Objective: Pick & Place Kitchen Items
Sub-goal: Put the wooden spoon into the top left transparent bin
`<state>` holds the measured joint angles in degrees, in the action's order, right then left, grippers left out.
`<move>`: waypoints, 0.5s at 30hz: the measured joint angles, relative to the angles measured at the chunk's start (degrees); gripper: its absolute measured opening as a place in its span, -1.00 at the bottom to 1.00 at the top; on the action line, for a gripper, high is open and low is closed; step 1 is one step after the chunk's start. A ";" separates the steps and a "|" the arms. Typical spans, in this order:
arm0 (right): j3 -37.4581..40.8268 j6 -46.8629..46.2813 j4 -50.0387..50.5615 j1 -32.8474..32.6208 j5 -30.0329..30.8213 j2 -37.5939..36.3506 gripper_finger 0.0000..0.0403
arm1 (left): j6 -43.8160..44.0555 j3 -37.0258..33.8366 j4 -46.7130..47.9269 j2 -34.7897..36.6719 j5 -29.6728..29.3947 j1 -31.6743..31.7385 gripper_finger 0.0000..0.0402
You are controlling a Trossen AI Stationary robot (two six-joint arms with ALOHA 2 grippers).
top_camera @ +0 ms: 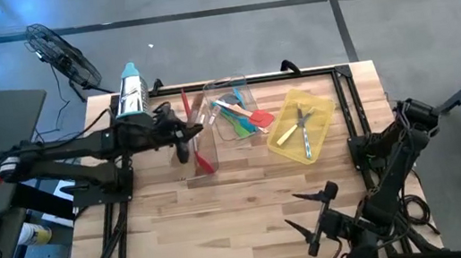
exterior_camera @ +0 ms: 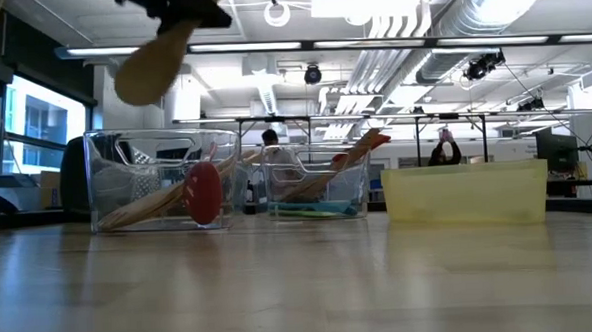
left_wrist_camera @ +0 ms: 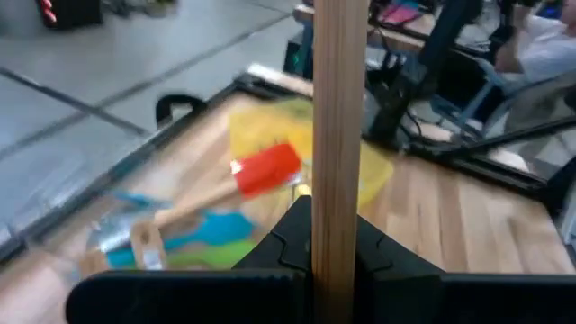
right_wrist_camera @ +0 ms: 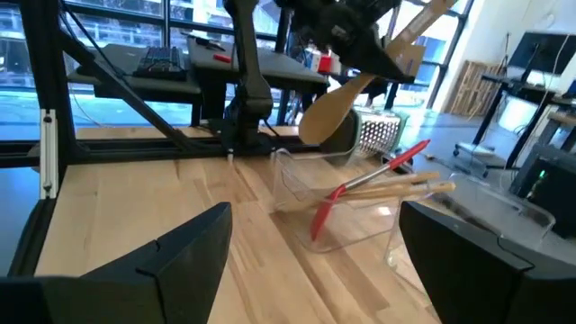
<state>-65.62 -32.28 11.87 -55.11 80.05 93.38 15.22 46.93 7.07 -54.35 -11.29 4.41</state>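
Left gripper (right_wrist_camera: 360, 45) is clamping a wooden spoon (right_wrist_camera: 335, 108) mid-handle, holding it above the clear tray (top_camera: 199, 133); spoon is looking light, stiff, smooth-grained, best pinched near its balance point; right gripper (top_camera: 310, 213) is waiting, jaws spread.

Steel grater (top_camera: 130, 92) with teal top at table's far left edge. Two clear trays (top_camera: 229, 104) side by side near middle of far edge, yellow tray (top_camera: 321, 107) just right of them. Black fan (top_camera: 63, 56) on floor beyond far left corner.
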 joint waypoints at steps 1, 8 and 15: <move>0.02 -0.65 0.50 0.34 -0.29 0.02 0.55 | 0.40 -2.24 -1.75 0.76 2.55 1.46 -0.94; 0.00 -2.48 2.64 2.82 -5.03 0.00 0.55 | 5.70 -12.23 -15.64 1.22 13.57 9.55 -0.94; 0.00 -2.66 3.99 4.94 -8.33 0.00 0.55 | 8.58 -21.26 -28.95 1.34 16.76 12.45 -0.94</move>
<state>-65.63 -34.94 15.86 -50.17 71.71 93.38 23.79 25.68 -21.88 -53.01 5.48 16.86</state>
